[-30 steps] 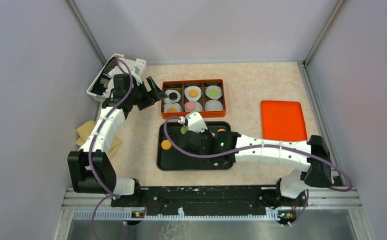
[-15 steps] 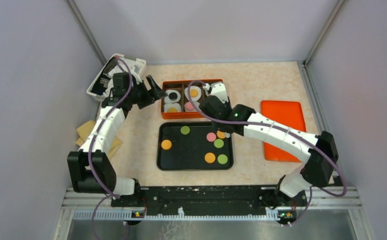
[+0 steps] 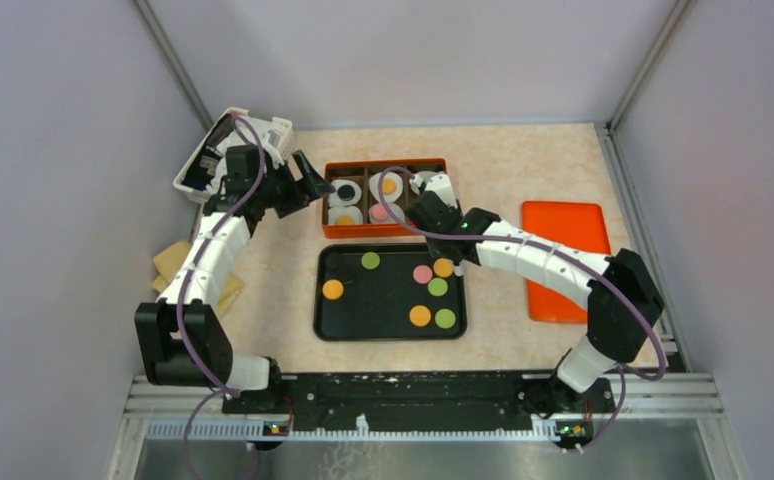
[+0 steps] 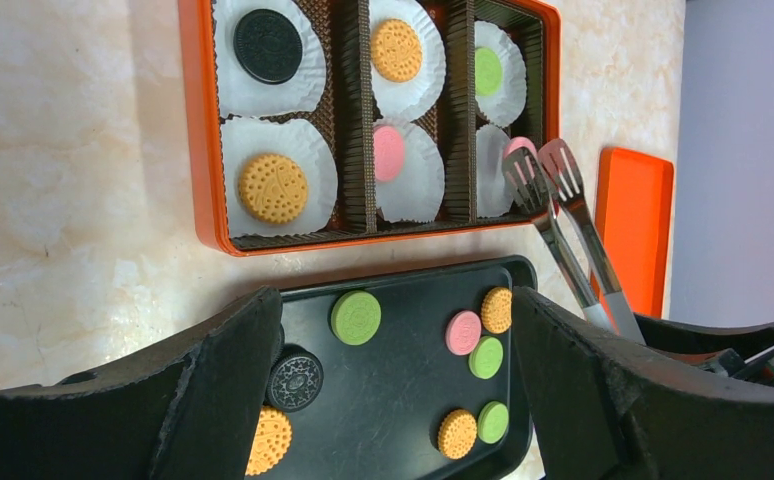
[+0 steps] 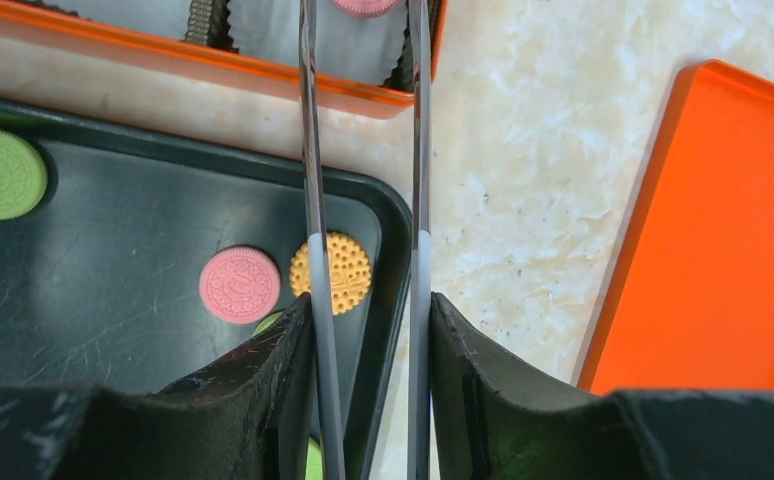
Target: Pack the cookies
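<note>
Right hand (image 5: 368, 320) brings a pink cookie (image 4: 519, 147) to the orange box (image 4: 199, 150) with tongs (image 5: 310, 150).

The right hand is clamped on the tongs, whose two arms run out between its fingers. The pink cookie sits between their tips over the white liner in the front right compartment; whether it rests on the liner I cannot tell. The other five compartments each hold one cookie: black, orange and green at the back, orange and pink in front. Nine more cookies (image 3: 420, 315) lie loose on the black tray (image 3: 383, 300) just in front of the box. The left hand (image 4: 393, 300) hangs by the box's left end, fingers wide apart and empty. An orange lid (image 3: 563, 240) lies on the desk (image 3: 523, 170) to the right.
</note>
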Controlling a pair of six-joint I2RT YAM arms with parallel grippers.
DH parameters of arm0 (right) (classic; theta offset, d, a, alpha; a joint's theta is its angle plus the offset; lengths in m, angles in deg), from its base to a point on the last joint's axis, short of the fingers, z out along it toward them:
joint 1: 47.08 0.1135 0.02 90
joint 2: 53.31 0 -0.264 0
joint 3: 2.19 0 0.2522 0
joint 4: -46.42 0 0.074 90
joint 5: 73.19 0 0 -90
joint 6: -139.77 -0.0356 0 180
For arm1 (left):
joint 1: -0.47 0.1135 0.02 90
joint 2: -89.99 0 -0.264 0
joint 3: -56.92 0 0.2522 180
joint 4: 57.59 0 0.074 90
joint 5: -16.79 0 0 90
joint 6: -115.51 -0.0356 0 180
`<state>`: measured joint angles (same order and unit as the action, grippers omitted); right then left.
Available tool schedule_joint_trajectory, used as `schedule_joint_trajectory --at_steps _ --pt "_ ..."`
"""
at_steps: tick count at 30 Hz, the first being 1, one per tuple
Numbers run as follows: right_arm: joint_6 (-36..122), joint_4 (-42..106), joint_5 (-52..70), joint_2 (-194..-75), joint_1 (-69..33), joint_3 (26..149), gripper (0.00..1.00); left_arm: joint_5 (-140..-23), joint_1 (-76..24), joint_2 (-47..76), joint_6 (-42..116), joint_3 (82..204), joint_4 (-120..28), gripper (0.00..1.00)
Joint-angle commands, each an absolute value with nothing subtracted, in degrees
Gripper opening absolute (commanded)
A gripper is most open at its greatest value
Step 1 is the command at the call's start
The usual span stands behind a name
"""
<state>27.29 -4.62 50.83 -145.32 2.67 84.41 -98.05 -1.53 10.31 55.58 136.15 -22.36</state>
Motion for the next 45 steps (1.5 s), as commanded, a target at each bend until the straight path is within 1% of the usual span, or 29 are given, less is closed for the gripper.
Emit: schedule_joint_trajectory --at_steps 1,9,11,13,14,16,22,24,30,32,34,36,38,40,43,45 --pt "27.8 -0.3 49.4 -145.8 2.8 84.1 0.00 -99.0 -1.6 9.8 55.4 136.7 -24.4 0.91" --pt "26.8 -2.7 48.8 -147.9 2.8 85.8 0.00 -98.7 -1.6 10.0 55.0 136.8 -24.2 0.91" --pt "26.7 -3.1 48.8 -147.8 2.8 85.7 0.05 -98.8 -1.6 9.8 54.9 136.9 -24.2 0.91" --pt "26.4 -3.3 49.1 -147.6 2.8 85.5 0.18 -98.7 -1.6 9.5 54.7 137.1 -24.1 0.91" --pt "26.3 -3.0 49.1 -147.2 2.8 85.2 0.28 -98.5 -1.6 9.3 54.5 137.2 -23.7 0.91" --pt "26.0 -2.3 49.0 -146.3 2.8 84.4 0.36 -98.2 -1.6 9.3 54.3 137.6 -23.1 0.91" --pt "25.8 -1.4 48.7 -144.1 2.8 84.9 0.38 -98.2 -1.6 9.4 54.2 137.8 -23.0 0.91" --pt "25.7 -1.9 48.7 -144.0 2.8 85.4 0.42 -98.3 -1.6 9.5 54.1 137.8 -22.9 0.91" --pt "25.6 -2.3 49.1 -143.8 2.8 86.1 0.42 -98.9 -1.6 9.5 54.0 137.7 -23.1 0.91" --pt "25.6 -2.5 49.2 -144.0 2.8 86.3 0.45 -99.1 -1.6 9.5 53.9 137.6 -23.2 0.92" --pt "25.2 -2.6 49.5 -143.7 2.8 86.3 0.45 -99.3 -1.7 9.5 53.8 137.6 -23.3 0.92" --pt "25.1 -2.0 49.7 -142.9 2.8 86.1 0.41 -99.3 -1.6 9.6 53.8 137.7 -23.4 0.92" --pt "25.2 -1.4 49.7 -142.0 2.8 86.1 0.32 -99.5 -1.6 9.5 53.7 137.7 -23.4 0.92" --pt "25.4 -1.4 49.8 -140.9 2.8 86.5 0.18 -99.4 -1.6 9.7 53.7 137.7 -23.4 0.92" --pt "25.4 -2.5 50.1 -139.3 2.8 87.6 0.13 -99.2 -1.6 9.7 53.7 137.8 -23.4 0.91" --pt "25.4 -3.2 51.3 -137.8 2.8 88.1 0.13 -98.7 -1.6 9.9 53.7 137.9 -23.4 0.91"
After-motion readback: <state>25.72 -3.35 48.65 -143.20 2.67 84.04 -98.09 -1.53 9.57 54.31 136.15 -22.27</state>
